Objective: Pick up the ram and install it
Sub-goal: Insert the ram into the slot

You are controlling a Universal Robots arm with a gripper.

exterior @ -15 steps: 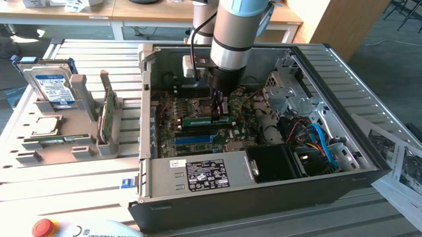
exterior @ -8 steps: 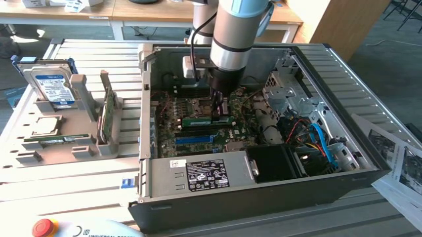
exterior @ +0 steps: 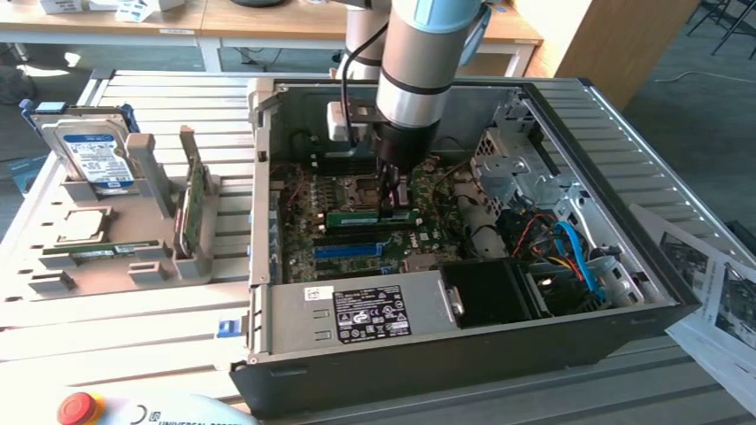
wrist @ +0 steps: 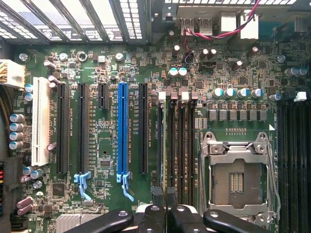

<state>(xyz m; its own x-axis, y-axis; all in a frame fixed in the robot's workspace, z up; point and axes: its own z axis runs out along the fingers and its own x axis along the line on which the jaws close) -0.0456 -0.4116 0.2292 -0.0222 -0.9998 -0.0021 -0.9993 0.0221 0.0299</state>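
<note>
Inside open computer case (exterior: 262, 177), on slatted surface (exterior: 154, 97). Arm reaches straight down into it.

- Fingers (wrist: 157, 204) drawn close together. From the exterior view they look closed on the ram (exterior: 375, 215), a green stick held on its long edge, low over the motherboard (wrist: 97, 68), at the black memory slots (wrist: 182, 145). Cannot tell whether it is seated or just above.
- Handling, my judgement: light, thin and stiff, but brittle if twisted. Chips and bottom contacts are best left untouched. Take it across the flat faces, near the middle of the top edge, so it hangs level and does not rock in the grip. Thin board, small pinch area, so it could pivot if pushed off-centre.
- Edges: empty processor socket (wrist: 238, 182) with its metal frame sits just beside the slots. Blue slot (wrist: 122, 128) and other long black slots lie on the other side. White latches (wrist: 183, 95) at the slot ends.
- Room: open above. Drive cage (exterior: 514, 164) and loose cables (exterior: 567, 243) stand towards the exterior view's right, power supply (exterior: 354, 314) nearer the camera.
- Second stick (exterior: 101, 251) lies in the grey holder (exterior: 142, 266) outside the case.
</note>
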